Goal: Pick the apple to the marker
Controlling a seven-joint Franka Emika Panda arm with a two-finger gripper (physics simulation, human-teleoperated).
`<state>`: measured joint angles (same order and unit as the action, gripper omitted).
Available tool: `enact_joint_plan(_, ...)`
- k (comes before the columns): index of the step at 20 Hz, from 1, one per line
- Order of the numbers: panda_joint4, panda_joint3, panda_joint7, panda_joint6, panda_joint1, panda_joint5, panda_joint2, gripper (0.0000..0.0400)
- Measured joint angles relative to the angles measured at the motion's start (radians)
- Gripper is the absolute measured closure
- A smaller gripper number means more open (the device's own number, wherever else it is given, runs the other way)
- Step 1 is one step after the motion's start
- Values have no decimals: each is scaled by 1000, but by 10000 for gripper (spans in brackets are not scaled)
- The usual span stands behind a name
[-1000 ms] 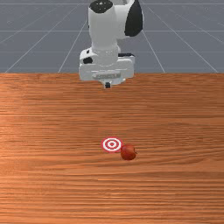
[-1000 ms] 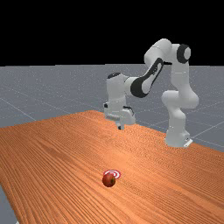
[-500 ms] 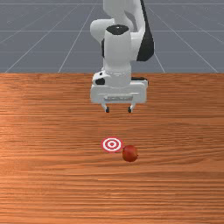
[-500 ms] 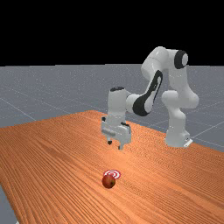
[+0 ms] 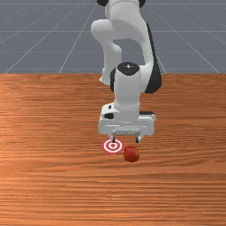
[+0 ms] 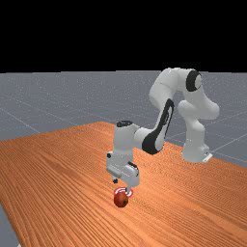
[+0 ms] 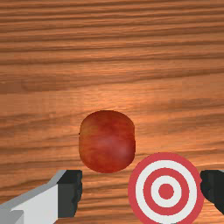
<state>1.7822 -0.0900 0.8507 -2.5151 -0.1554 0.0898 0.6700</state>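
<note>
Presently: one hand (image 5: 126,140), fingers spread above the desk (image 5: 53,185), likely parted to straddle the apple. One apple (image 5: 131,154), on the desk, just beside the marker (image 5: 112,145), to the front view's right and nearer. Desk's far edge (image 5: 190,74) well apart; surrounding room should permit descent.

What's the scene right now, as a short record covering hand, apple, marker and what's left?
hand: open, above the table, nothing held
apple: red, on the table, beside the marker
marker: red and white rings, flat on the table
table: orange-brown wood
left to do: grasp the apple, set it on the marker
</note>
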Motion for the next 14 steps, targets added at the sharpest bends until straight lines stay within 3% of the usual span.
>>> enact_joint_plan(7,-33,13,36,-36,-61,-18,56,0)
enact_joint_plan(14,-142,1,45,-60,-54,-28,137,0)
